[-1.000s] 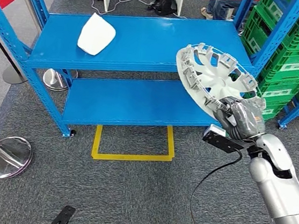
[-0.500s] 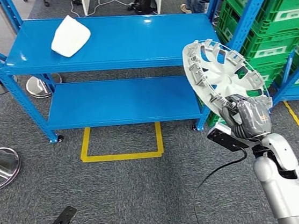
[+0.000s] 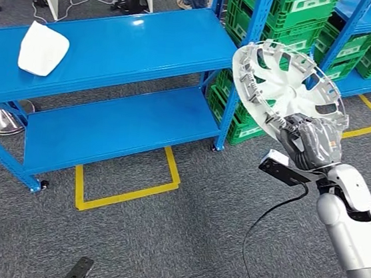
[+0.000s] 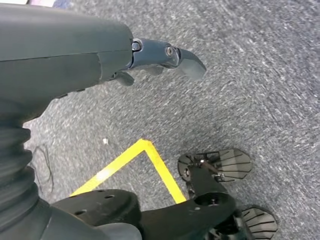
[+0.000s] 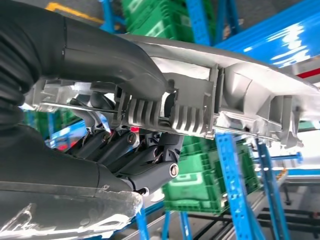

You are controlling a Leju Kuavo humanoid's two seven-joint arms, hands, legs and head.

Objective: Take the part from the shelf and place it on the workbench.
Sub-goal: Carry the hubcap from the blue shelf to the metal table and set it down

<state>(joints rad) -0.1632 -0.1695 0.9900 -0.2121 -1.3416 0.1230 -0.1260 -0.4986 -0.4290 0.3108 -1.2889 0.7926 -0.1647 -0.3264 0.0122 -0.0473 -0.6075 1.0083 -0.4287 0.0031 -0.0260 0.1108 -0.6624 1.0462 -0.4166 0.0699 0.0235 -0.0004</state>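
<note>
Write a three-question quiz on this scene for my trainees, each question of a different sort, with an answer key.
1. True or false: the right hand grips the silver wheel cover by its rim.
2. Multiple choice: what lies on the top shelf of the blue rack? A) a green crate B) a white part C) a coiled cable
3. Short answer: what is stacked beside the rack, behind the wheel cover?

Key
1. True; the cover is held up off the shelf, tilted.
2. B
3. Green crates.
</note>
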